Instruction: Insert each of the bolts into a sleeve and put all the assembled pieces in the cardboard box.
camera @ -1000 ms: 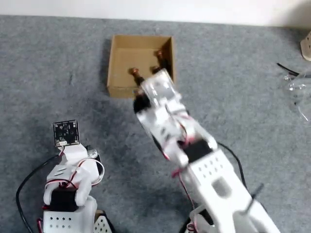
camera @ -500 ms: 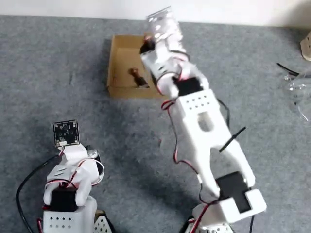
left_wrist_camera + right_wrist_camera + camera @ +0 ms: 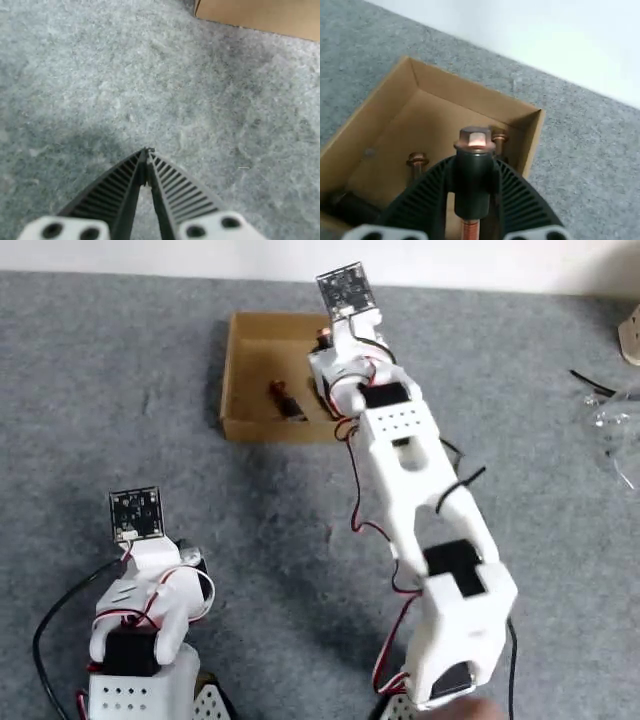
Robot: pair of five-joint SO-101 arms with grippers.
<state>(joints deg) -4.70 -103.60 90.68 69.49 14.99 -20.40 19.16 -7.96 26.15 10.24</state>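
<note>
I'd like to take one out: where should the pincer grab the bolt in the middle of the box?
Probably its black sleeve, coming straight down from above: the cardboard box walls block every side, and the sleeve is its thick, exposed part.

sleeved bolt (image 3: pixel 474 142) held over cardboard box (image 3: pixel 470 102), three bolts (image 3: pixel 417 161) inside

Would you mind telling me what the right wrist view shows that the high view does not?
The right wrist view adds the grip up close: the right gripper, its black ribbed fingers shut on a black cylindrical sleeve that carries a copper hex-head bolt, held over the box. The high view adds the white left arm, folded at the near side, and clear plastic at the picture's right edge. Both show the brown cardboard box, the grey felt-like table cover and an assembled piece lying in the box.
</note>
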